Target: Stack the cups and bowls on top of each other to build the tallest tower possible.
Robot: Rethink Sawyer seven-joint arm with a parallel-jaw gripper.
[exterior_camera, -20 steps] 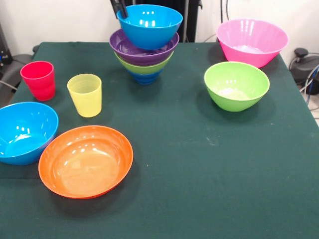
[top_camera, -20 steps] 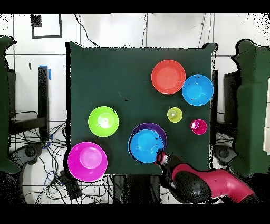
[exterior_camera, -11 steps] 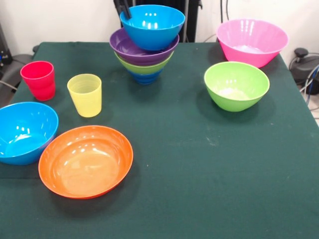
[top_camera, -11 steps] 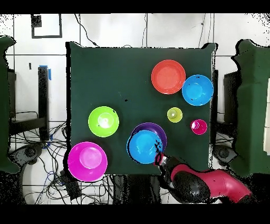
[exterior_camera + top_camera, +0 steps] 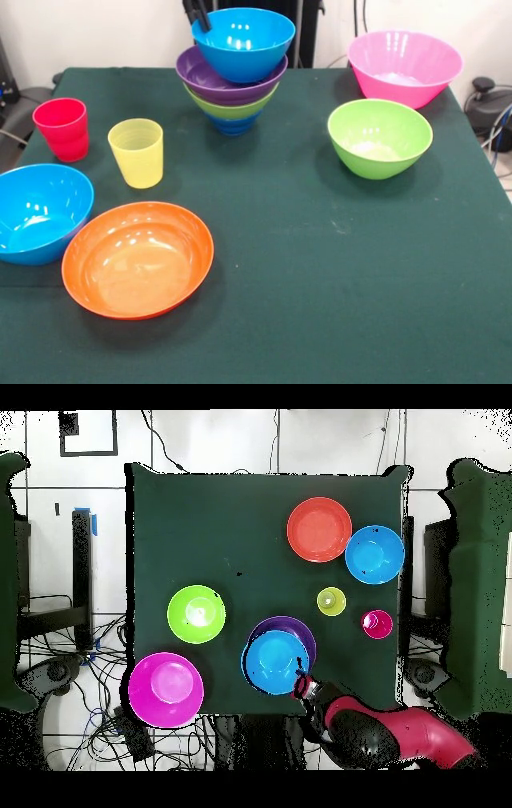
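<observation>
Green cloth covered the bench (image 5: 336, 264), and the tower (image 5: 234, 84) at its far side serves as the landmark for what follows

Nearest the camera, well in front of the tower and to its left, lay the orange bowl (image 5: 138, 258), with a light blue bowl (image 5: 40, 212) just beside it, rims close enough that I could not tell whether they touched. Between those and the tower stood the yellow cup (image 5: 137, 152), and left of that the red cup (image 5: 62, 128). To the tower's right sat a lime green bowl (image 5: 379, 137), and beyond it the pink bowl (image 5: 405, 67), all apart and not yet stacked

The tower itself showed dark blue lowest, then lime green, purple, and a light blue top bowl (image 5: 243, 42) that sat high and appeared slightly off-centre. The pincer (image 5: 196, 14) was at that bowl's far left rim; whether it gripped the rim or had let go, I cannot tell

The risk, as I judged it: if a finger was hooked over the rim, withdrawing could drag the top bowl sideways, tipping it off or toppling the pile
</observation>
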